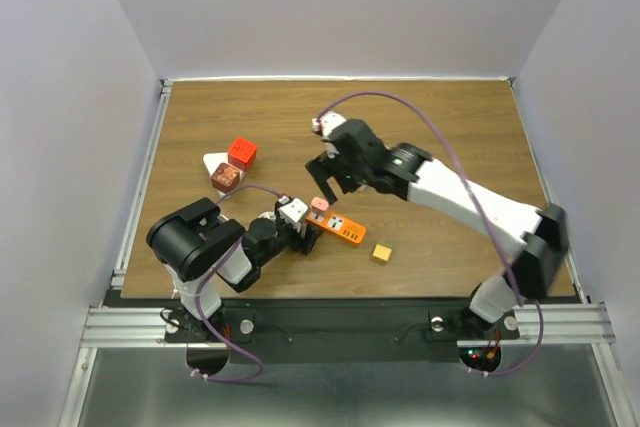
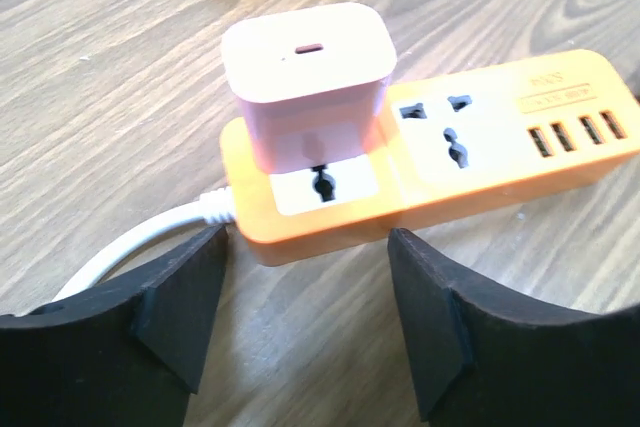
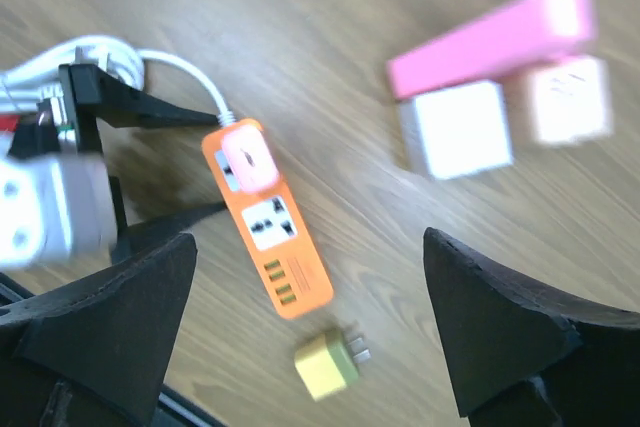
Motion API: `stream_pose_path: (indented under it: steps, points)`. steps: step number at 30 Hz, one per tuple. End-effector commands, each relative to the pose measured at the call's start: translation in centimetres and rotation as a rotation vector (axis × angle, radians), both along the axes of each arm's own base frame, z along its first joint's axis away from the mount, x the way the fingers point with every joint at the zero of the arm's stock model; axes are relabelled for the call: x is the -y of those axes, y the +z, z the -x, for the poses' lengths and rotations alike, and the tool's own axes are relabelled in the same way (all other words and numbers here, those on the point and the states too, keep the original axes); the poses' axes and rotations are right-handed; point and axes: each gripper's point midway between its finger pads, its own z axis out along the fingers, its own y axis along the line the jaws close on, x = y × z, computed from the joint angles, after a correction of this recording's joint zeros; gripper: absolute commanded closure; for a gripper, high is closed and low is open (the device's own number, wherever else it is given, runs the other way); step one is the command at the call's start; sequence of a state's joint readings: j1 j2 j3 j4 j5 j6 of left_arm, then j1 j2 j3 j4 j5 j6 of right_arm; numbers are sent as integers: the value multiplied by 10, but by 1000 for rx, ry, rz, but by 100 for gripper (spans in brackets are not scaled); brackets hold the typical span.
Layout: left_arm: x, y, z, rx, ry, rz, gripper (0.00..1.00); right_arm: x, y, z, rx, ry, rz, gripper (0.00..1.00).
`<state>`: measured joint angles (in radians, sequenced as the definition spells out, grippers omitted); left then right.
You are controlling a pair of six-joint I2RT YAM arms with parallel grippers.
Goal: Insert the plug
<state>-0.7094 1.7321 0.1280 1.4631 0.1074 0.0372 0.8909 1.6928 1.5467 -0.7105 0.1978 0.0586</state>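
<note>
Wood table (image 1: 450, 117), white walls (image 1: 340, 7) three sides; open room upper right. Plug (image 2: 308, 82) in strip (image 2: 500, 152). Left gripper (image 2: 307, 247) parted beside strip; right gripper (image 1: 328, 187) wide.

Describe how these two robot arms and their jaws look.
The left arm is mostly black with white parts; the right arm is white with black joints. A purple cable loops along each. Both have black, wedge-shaped jaws.

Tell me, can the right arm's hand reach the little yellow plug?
Probably yes. The right hand is open and hangs over the table. The yellow plug lies alone on it, near the orange power strip, with nothing covering it.
</note>
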Motion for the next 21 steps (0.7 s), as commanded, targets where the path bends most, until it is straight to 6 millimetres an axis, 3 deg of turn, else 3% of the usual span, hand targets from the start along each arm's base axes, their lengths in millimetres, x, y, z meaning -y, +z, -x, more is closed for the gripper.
stream_pose_path:
  steps: [1,2,3,4,5,6,7,9,10,14,16,21]
  points:
    - [2,80,-25,237,79,235,20,43,64,3,188,-215,-150,0]
    - [1,82,-25,241,80,240,20,56,50,10,170,-254,-142,0]
    - [1,83,-25,242,77,241,19,70,65,18,196,-284,-188,0]
    - [1,85,-22,229,77,263,19,80,65,21,211,-320,-194,0]
    - [1,87,-21,226,75,267,18,89,64,25,214,-348,-207,0]
    - [1,87,-21,223,76,271,16,97,48,32,190,-382,-208,0]
    - [0,90,-19,223,76,278,15,107,50,37,203,-413,-236,0]
    - [-1,93,-16,225,70,287,14,113,39,45,169,-458,-272,0]
    - [-1,97,-15,232,68,298,14,117,23,50,142,-473,-263,0]
    - [-3,103,-7,234,47,303,14,120,5,61,86,-536,-333,0]
    - [-3,106,-2,237,31,310,15,121,10,61,95,-580,-419,0]
    - [0,110,4,236,21,318,16,142,-9,62,126,-690,-437,0]
